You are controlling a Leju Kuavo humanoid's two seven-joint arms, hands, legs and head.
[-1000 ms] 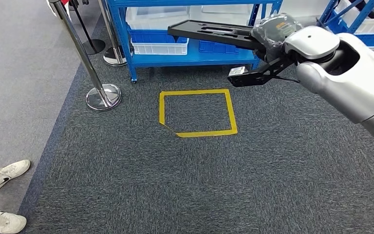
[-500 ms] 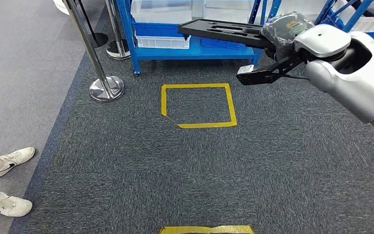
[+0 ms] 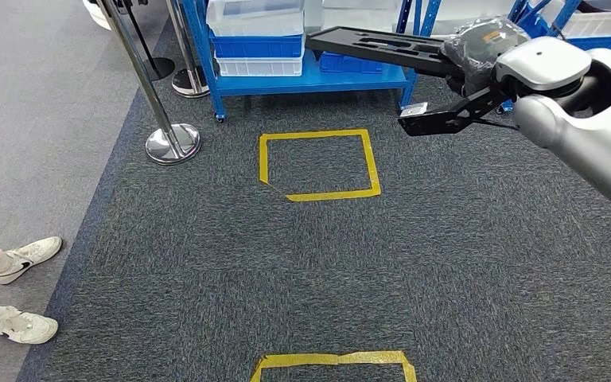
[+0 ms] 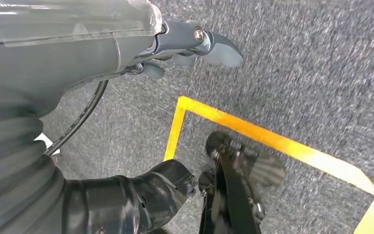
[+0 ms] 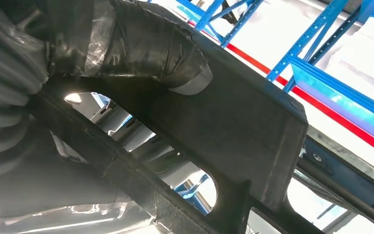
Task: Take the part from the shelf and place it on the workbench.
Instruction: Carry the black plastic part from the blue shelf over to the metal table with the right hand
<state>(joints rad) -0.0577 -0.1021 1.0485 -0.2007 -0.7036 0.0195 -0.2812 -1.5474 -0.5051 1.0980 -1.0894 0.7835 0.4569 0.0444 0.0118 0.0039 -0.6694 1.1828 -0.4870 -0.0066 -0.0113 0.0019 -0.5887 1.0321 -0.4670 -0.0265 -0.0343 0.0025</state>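
In the head view my right hand [image 3: 477,49], wrapped in dark film, grips one end of a long flat black part [image 3: 378,46] with slots in it. The part sticks out level to the left, above the carpet and in front of the blue shelf [image 3: 310,81]. Close up in the right wrist view, the black part [image 5: 253,131] crosses under my taped thumb [image 5: 141,44]. My left hand [image 4: 195,46] hangs over the carpet and holds nothing, its fingers loose and apart.
White and blue bins [image 3: 256,40] sit on the shelf. Chrome stanchions [image 3: 172,143] stand at the left. A yellow tape square [image 3: 318,163] marks the carpet, with another square [image 3: 330,362] at the bottom edge. A person's white shoes [image 3: 24,259] are at the far left.
The whole picture has shifted: the shelf sits farther up and away, and a second yellow square has come in at the bottom. My right hand still holds the part.
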